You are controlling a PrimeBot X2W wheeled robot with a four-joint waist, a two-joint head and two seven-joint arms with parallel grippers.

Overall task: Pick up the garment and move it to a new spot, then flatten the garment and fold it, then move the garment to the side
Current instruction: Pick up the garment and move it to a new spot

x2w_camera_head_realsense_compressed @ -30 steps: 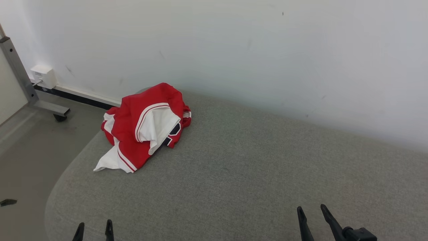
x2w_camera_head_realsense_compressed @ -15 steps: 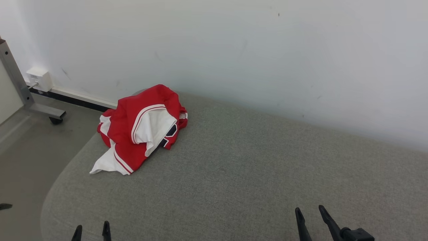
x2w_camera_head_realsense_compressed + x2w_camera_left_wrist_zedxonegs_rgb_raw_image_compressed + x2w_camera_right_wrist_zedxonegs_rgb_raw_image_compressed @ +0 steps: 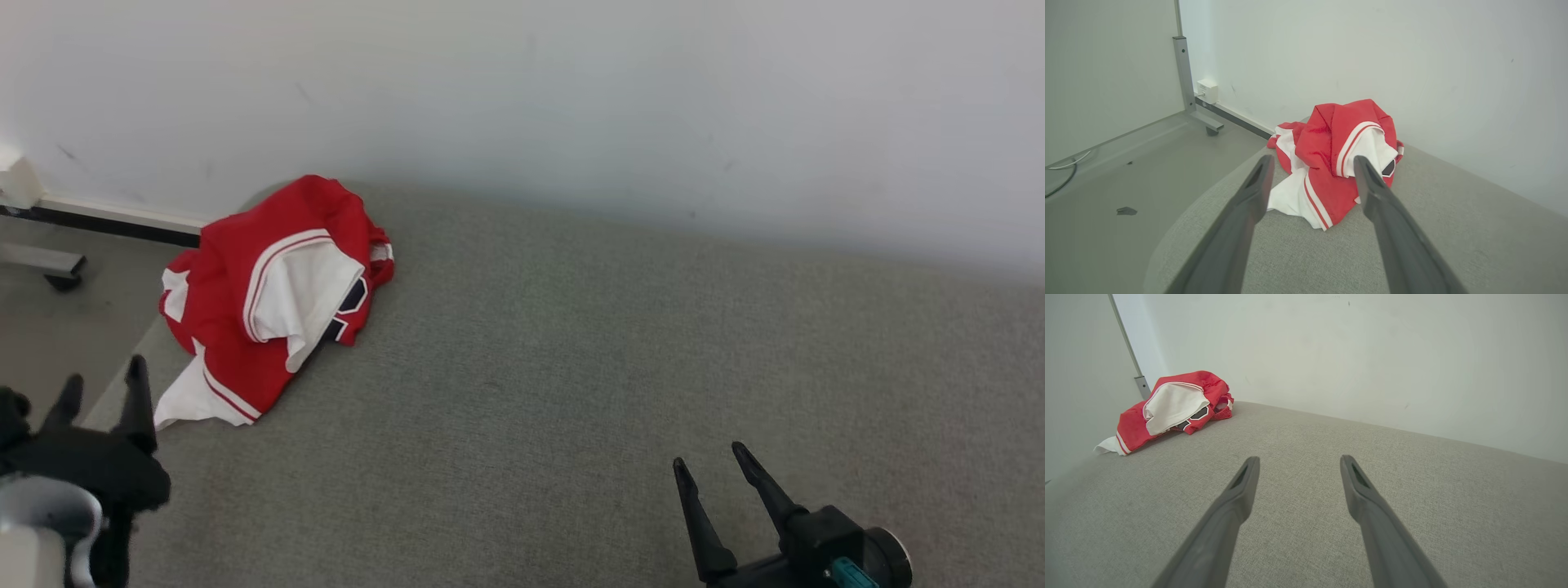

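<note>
Where the head view looks down on the grey pad (image 3: 571, 367), the garment (image 3: 269, 294), a crumpled red and white heap, lies at the pad's far left corner, close to the wall (image 3: 571, 98) and beside the floor (image 3: 49, 327). Left gripper (image 3: 104, 374), lower left: fingers spread wide, empty, near the garment's white hem. Right gripper (image 3: 708, 456), lower right: likewise wide and empty, well apart from the garment. Left wrist view: the two spread fingers (image 3: 1241, 220) frame the garment (image 3: 1331, 139) on the pad's rounded edge; whether their tips touch the cloth cannot be told. A metal post (image 3: 1184, 73) stands at the wall. Right wrist view: the wide fingers (image 3: 1372, 522) hang over bare pad, the garment (image 3: 1171, 404) far off at upper left.
</note>
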